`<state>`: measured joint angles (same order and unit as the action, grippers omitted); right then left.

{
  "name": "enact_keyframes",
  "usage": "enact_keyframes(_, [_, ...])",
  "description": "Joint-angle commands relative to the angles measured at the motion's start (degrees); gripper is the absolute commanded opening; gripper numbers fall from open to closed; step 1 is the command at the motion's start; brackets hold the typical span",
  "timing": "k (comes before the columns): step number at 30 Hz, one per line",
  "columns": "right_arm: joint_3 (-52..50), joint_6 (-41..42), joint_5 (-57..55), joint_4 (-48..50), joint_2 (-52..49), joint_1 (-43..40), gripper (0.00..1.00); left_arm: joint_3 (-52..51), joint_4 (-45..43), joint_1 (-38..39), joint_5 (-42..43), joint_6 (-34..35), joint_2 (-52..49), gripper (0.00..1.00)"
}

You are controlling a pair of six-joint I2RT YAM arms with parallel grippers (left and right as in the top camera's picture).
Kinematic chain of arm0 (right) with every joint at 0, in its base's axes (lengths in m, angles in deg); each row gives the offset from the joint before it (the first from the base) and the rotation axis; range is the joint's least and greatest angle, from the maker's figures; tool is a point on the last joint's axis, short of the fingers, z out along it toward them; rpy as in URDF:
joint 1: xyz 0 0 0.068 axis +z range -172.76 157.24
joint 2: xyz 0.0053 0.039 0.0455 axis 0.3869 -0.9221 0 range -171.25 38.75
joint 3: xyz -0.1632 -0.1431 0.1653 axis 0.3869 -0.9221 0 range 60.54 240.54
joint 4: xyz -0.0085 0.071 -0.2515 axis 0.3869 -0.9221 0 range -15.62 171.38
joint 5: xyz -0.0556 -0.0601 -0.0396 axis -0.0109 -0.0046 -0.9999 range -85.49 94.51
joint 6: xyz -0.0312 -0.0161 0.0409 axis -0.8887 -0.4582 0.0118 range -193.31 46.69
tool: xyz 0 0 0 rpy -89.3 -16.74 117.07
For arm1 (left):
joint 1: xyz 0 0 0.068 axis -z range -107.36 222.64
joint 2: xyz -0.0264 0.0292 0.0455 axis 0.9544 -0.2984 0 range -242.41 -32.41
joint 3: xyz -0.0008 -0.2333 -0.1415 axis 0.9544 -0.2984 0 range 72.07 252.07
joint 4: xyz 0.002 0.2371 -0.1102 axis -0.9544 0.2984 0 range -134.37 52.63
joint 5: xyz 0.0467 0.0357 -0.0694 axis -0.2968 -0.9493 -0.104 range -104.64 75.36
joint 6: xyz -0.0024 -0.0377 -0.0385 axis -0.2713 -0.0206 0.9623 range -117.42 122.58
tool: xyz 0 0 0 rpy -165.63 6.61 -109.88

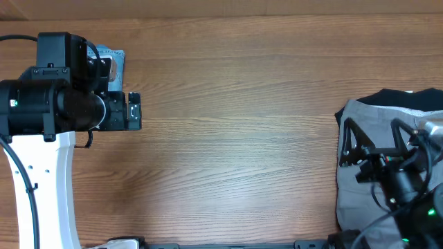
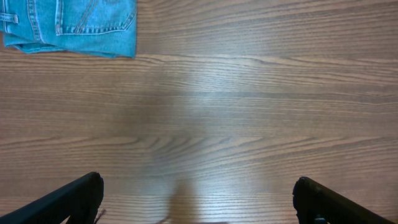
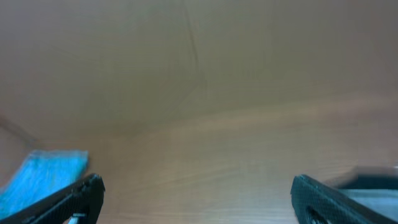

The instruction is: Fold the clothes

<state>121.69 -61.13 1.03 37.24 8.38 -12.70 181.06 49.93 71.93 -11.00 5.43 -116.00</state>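
Grained wooden table (image 1: 242, 104) bears stitched blue denim jeans (image 2: 74, 25).

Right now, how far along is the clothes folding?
Partway done, it seems: the blue jeans lie folded in a neat stack at the left side of the table. In hand: nothing; the left gripper and right gripper are both open and empty. Left: the grey trousers and the black garment at the right edge, which look not yet folded.
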Motion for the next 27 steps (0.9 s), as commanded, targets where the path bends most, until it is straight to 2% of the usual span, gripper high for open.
enact_keyframes(1, [-13.4, -0.7, -1.6, 3.3, 8.2, -0.8, 1.00, -0.1, -0.1, 0.4, 0.4, 0.5, -0.2, 1.00])
enact_keyframes(10, [-38.0, -0.6, -1.6, 15.7, 22.8, -0.8, 1.00, -0.1, -0.1, 0.4, 0.4, 0.5, -0.2, 1.00])
enact_keyframes(16, [-48.7, -0.6, -1.6, 23.3, 30.4, -0.8, 1.00, -0.1, -0.1, 0.4, 0.4, 0.5, -0.2, 1.00])
enact_keyframes(25, [-60.9, -0.2, -1.4, 40.3, 30.2, -0.8, 1.00, -0.1, -0.1, 0.4, 0.4, 0.5, -0.2, 1.00])
enact_keyframes(27, [-60.7, -0.2, -1.4, 40.4, 30.2, -0.8, 1.00, -0.1, -0.1, 0.4, 0.4, 0.5, -0.2, 1.00])
